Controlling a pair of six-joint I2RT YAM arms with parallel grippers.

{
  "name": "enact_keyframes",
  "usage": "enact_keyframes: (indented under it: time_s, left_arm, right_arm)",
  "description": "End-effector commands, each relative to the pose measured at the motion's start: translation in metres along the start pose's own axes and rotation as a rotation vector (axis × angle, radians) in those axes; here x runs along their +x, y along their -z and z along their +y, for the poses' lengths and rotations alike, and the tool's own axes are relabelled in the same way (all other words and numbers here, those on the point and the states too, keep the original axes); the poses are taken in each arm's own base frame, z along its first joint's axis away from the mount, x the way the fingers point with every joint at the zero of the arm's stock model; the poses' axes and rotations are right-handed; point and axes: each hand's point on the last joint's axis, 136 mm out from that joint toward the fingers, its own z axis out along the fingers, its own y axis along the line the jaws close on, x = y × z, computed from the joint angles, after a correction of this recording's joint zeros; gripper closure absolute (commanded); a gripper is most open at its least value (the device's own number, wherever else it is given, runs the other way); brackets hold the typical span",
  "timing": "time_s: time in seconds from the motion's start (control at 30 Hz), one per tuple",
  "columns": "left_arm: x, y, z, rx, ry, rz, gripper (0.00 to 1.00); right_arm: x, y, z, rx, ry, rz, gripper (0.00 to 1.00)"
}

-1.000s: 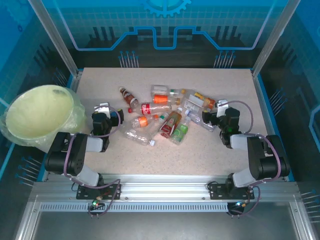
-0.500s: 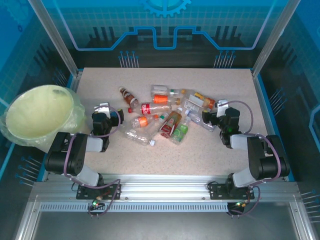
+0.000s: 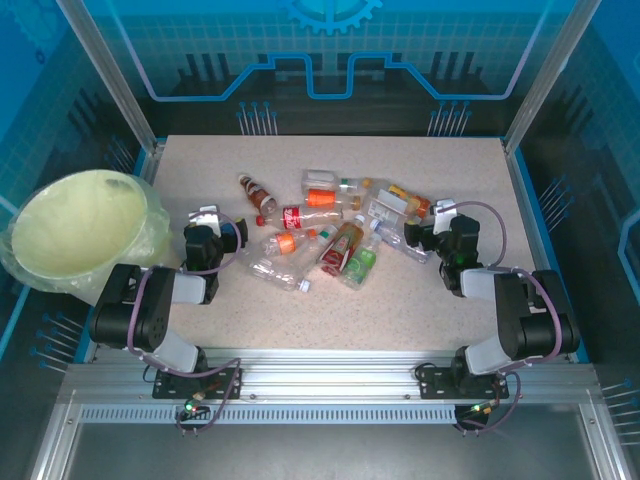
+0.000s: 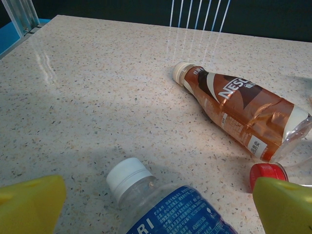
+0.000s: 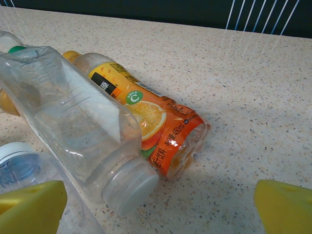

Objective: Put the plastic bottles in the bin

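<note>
Between the two arms, across the middle of the desk [image 3: 420,300], the plastic bottles [image 3: 330,225] lie in a loose heap, all on their sides.

The left tool [image 3: 215,230] sits at the heap's left fringe, jaws spread wide and holding nothing. In its wrist view a blue-labelled bottle [image 4: 168,207] lies just ahead between the yellow fingers [image 4: 29,204], white cap pointing away and leftward. A brown-labelled bottle [image 4: 239,114] lies farther off on a slant, its cap toward the far left.

The right tool [image 3: 437,225] is at the heap's right fringe, equally wide open and empty. Close before it a clear bottle [image 5: 73,114] points its white cap back toward the tool. An orange-labelled bottle [image 5: 151,119] lies against it on the same diagonal, base nearer.

The bin [image 3: 80,230] stands past the desk's left edge, beside the left arm and well apart from the heap. Bare desk lies open along the far edge, on the right past the orange-labelled bottle, and along the near strip before the arm bases.
</note>
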Motion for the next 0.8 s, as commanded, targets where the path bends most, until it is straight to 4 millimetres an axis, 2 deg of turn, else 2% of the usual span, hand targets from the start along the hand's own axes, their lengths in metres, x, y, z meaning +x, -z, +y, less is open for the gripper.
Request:
enact_keyframes:
  time_s: [0.0,0.17,0.23,0.4,0.5,0.57,0.67,0.77]
  left_arm:
    - [-0.006,-0.001,-0.005,0.032,-0.022,-0.018,0.01]
    - [-0.007,0.001,-0.012,0.071,-0.037,-0.017,0.01]
    - [-0.016,0.006,-0.015,0.079,-0.043,-0.025,0.01]
    - [-0.051,0.022,-0.017,-0.010,-0.072,-0.010,0.01]
    - [-0.076,0.029,-0.026,-0.012,0.010,-0.026,0.01]
    - [-0.084,0.032,-0.032,-0.008,0.081,0.006,0.01]
    - [-0.083,0.034,-0.041,-0.006,0.198,0.097,0.01]
    - [-0.073,0.036,-0.054,0.020,0.320,0.208,0.01]
  right_arm:
    - [0.001,-0.002,0.000,-0.012,0.004,0.007,0.00]
    - [0.001,-0.002,0.001,-0.012,0.004,0.004,0.00]
    - [-0.002,0.000,-0.003,0.007,-0.005,0.003,0.00]
    - [-0.034,0.025,-0.005,0.019,-0.023,0.013,0.00]
    - [-0.054,0.042,-0.002,0.005,-0.066,0.019,0.00]
    - [-0.057,0.051,0.003,-0.020,-0.103,0.055,0.00]
    - [-0.062,0.062,0.017,-0.092,-0.141,0.090,0.00]
    - [-0.057,0.067,0.039,-0.211,-0.094,0.149,0.00]
